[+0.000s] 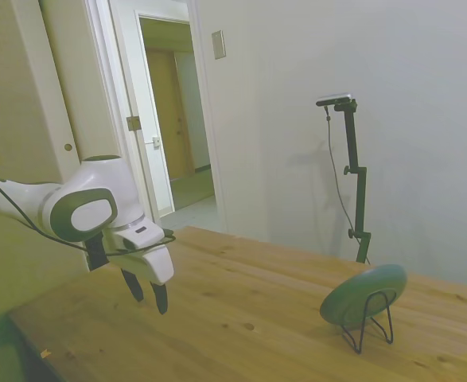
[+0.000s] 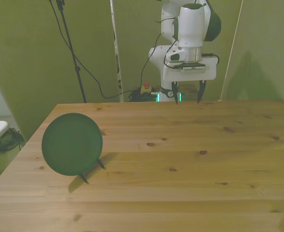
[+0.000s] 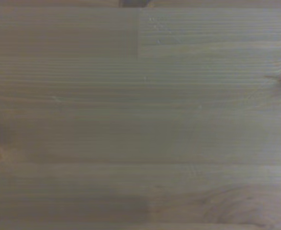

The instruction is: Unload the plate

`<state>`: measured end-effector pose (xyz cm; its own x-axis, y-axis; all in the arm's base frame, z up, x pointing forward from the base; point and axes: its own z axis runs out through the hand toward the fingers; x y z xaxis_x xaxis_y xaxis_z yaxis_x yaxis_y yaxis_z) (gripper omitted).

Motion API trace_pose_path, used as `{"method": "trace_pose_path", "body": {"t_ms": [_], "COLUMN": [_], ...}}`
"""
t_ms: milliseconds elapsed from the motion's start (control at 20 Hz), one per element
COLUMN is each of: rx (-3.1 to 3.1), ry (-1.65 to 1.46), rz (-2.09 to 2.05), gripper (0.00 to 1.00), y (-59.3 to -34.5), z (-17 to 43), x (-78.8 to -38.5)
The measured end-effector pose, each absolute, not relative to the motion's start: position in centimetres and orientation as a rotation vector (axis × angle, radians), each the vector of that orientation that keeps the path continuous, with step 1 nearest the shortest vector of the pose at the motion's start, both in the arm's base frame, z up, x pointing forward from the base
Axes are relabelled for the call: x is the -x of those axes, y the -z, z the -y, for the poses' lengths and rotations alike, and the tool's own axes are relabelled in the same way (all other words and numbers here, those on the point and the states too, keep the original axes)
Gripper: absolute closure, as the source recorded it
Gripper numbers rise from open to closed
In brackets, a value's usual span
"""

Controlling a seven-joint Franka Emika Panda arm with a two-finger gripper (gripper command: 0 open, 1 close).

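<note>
The plate (image 2: 72, 143) stands nearly on edge at the front view's lower left, propped in a thin black wire stand (image 1: 370, 318) that keeps its rim free to grasp. The gripper (image 2: 186, 98) hangs well apart at top centre, fingers spread wide and empty above bare wooden table (image 2: 190, 159).

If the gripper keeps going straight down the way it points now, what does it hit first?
Most likely bare table. The gripper points down with its fingers apart, and the wrist view shows only wood grain below it. The plate leans in its wire stand well off to the front view's left, out of that line.
</note>
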<state>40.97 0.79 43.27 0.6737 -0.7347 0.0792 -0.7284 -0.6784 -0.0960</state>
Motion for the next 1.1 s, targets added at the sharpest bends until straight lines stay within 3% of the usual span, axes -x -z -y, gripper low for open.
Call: {"method": "trace_pose_path", "body": {"t_ms": [200,750,1100], "rx": [2.78,2.591,2.54], "ry": [0.189,0.359,0.408], "rz": [-1.299,-1.731,-1.882], "gripper": [0.0,0.0,0.0], "y": [-44.4,-55.4,-56.7], "z": [1.2,19.7,28.3], "x": [-41.4,-44.8,-49.8]}}
